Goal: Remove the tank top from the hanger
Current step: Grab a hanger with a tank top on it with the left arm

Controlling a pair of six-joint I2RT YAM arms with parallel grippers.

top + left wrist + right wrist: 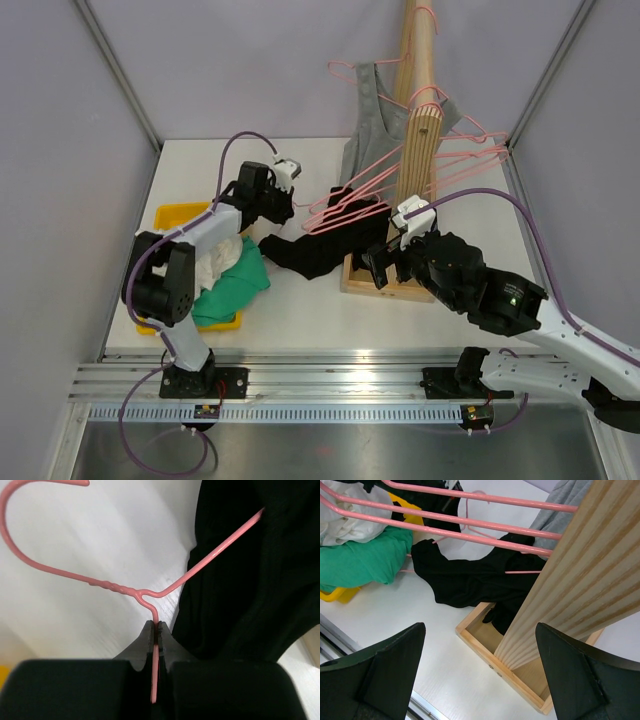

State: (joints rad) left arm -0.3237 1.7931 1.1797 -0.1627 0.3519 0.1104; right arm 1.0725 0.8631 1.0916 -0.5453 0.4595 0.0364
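The black tank top (pixel 310 255) lies crumpled on the white tabletop (pixel 300 310), one end bunched against the wooden stand (pixel 420 140), with the pink hanger (pixel 112 586) threaded through it. The hanger's wire is clenched by the left tool (pixel 156 630) below the twisted neck. The right tool (pixel 479 627) is spread wide, empty.

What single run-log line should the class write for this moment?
left gripper: shut on pink hanger | right gripper: open, empty | black tank top: on hanger
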